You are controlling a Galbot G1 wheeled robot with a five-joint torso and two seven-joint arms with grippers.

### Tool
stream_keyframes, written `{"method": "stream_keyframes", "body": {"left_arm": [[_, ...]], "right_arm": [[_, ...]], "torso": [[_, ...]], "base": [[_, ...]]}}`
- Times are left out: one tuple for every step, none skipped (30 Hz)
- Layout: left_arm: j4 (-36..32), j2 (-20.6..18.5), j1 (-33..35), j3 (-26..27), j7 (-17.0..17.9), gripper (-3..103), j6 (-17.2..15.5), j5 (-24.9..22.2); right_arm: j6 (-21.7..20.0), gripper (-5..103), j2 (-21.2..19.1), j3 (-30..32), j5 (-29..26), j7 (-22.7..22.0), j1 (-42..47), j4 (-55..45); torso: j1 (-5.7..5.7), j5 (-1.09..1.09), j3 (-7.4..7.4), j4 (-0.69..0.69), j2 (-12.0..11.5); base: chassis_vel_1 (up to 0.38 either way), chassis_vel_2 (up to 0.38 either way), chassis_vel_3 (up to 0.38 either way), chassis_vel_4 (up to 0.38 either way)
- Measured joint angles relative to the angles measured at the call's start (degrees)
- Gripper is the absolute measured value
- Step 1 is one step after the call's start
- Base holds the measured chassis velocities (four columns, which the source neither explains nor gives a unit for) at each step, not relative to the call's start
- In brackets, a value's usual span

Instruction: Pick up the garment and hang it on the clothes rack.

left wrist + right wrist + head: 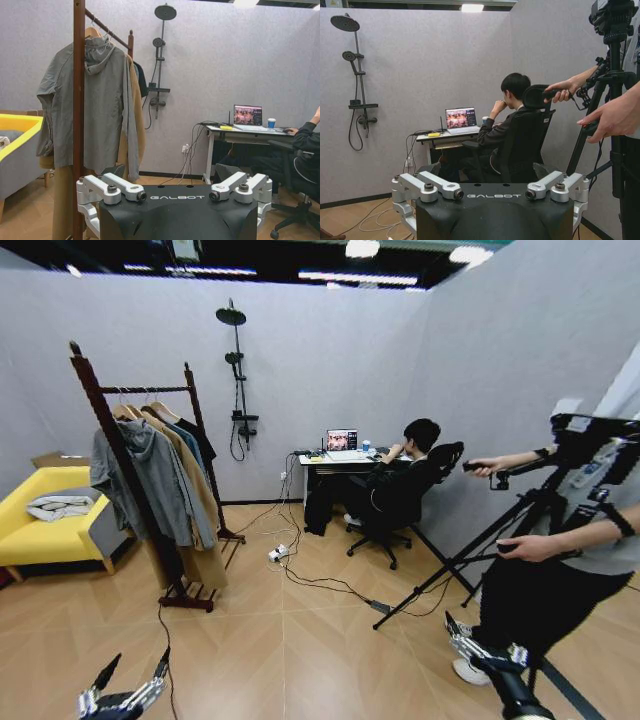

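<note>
Showing dark reddish-brown on the clothes rack (105, 420), grey on the hoodie (150, 480), yellow on the sofa (40, 525).

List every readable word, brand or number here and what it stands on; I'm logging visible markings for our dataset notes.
"GALBOT" on the black body of the left gripper.
"GALBOT" on the black body of the right gripper.
The laptop screen on the desk shows a picture; any text there is too small to read.
No other readable text.
</note>
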State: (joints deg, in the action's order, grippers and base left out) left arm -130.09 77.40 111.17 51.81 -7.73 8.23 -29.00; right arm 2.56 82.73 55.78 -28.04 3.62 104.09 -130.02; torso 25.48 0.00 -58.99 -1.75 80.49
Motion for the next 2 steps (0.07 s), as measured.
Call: {"method": "stream_keyframes", "body": {"left_arm": [[0.0, 0.0, 0.0, 0.0, 0.0, 100, 0.0, 0.0], [0.0, 0.0, 0.0, 0.0, 0.0, 100, 0.0, 0.0]], "right_arm": [[0.0, 100, 0.0, 0.0, 0.0, 0.0, 0.0, 0.0], [0.0, 100, 0.0, 0.0, 0.0, 0.0, 0.0, 0.0]], "torso": [[0.0, 0.0, 0.0, 0.0, 0.0], [0.0, 0.0, 0.0, 0.0, 0.0]], "base": [[0.0, 0.0, 0.0, 0.0], [0.0, 0.0, 0.0, 0.0]]}}
